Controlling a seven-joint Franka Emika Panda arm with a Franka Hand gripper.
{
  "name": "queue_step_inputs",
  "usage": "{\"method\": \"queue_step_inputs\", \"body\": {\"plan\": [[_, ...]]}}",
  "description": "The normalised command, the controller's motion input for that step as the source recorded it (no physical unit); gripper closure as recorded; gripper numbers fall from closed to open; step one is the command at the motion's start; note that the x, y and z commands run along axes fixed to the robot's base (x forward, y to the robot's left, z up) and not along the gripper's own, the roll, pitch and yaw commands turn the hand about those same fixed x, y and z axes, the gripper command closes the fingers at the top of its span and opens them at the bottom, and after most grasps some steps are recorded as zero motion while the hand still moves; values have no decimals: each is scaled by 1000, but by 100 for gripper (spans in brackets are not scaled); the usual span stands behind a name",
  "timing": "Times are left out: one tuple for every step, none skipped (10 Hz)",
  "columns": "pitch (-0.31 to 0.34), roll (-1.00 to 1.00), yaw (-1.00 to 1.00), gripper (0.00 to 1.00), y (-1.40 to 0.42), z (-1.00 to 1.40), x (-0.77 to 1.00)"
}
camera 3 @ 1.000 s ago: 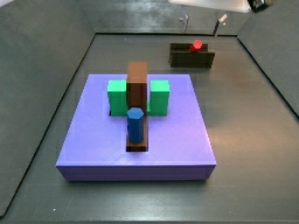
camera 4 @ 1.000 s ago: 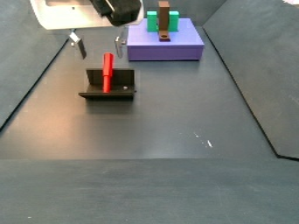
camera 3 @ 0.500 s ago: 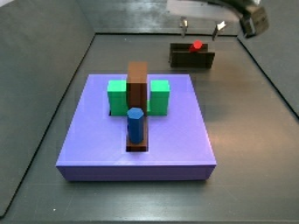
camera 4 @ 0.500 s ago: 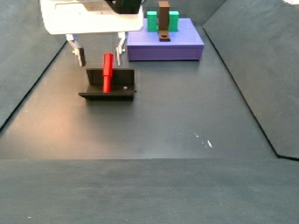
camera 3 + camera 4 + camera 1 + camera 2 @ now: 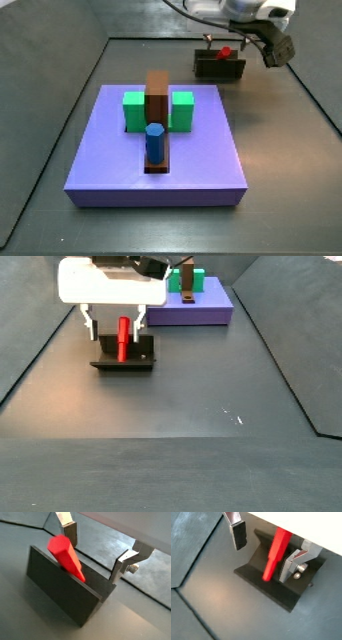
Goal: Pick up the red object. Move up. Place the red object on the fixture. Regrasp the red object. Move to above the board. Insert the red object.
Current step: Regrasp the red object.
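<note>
While the red object [image 5: 67, 557] stands tilted in the fixture [image 5: 63, 589], the end effector [image 5: 268, 549] hangs over it, fingers apart and straddling the piece. Regrasp is judged not yet made; next, close squarely on the peg.

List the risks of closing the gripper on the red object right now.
1. The gripper is open with a finger on each side of the red object, which leans in the fixture; closing on a tilted piece may grip it skewed and spoil insertion at the board.
2. In a wrist view one finger sits near the fixture wall; descending further might strike it and shift the fixture.
</note>
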Motion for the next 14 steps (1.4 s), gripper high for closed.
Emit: {"method": "queue_step_inputs", "body": {"plan": [[-343,243,-63,0,266,40,0],[-414,177,-17,0,257,249,0],[-360,454,0,0,0,306,91],[-237,617,49,0,-477,209,114],[-89,823,160,0,-540,154,0],[-11,946,197,0,-471,11,0],[-14,971,160,0,-386,0,0],[-69,797,131,0,-331,0,0],[-143,386,109,0,-229,0,0],[-217,0,0,0,-80,-3,-214],[-351,-120,0,0,0,-191,-186],[-449,-260,0,0,0,-149,-146],[-469,-303,0,0,0,-171,-126],[-414,-257,0,0,-9,-109,-29]]}}
